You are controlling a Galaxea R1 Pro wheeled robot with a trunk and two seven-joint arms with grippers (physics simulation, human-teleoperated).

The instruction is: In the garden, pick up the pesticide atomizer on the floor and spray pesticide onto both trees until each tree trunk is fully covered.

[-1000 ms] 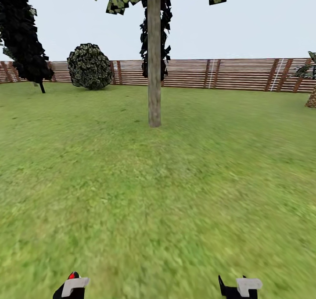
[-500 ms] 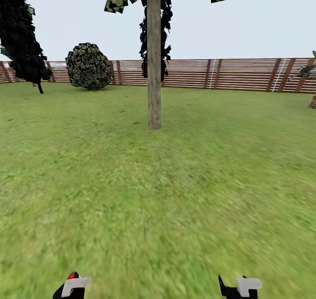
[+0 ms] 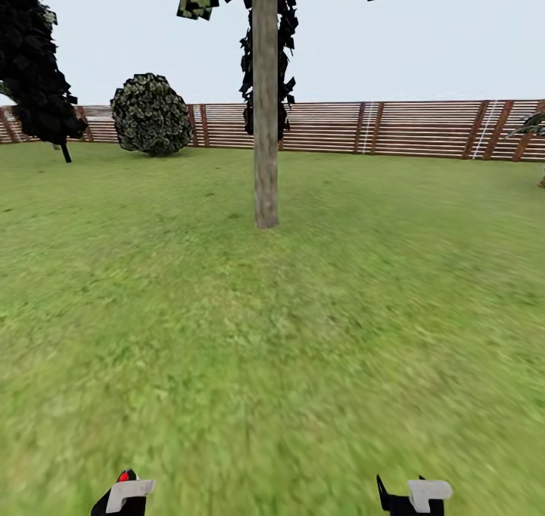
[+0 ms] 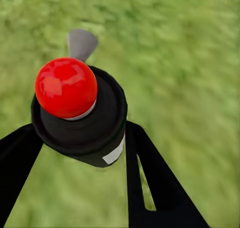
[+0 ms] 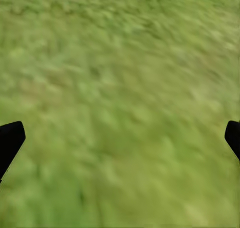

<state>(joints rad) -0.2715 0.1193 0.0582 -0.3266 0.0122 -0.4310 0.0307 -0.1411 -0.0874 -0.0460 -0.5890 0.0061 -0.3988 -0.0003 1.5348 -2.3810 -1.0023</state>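
A: Head view?
B: A tree trunk is seen ahead on the lawn, fence behind. Left gripper and right gripper are cut off low.
A: Left wrist?
B: The pesticide atomizer is clamped between the fingers.
A: Right wrist?
B: Fingers are spread wide over grass.

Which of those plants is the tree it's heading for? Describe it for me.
Start at the brown slatted fence across the back of the lawn. The tree trunk stands alone mid-lawn before it: a straight, bare, mottled grey-brown column, unlike the round bush and black cypress further left.
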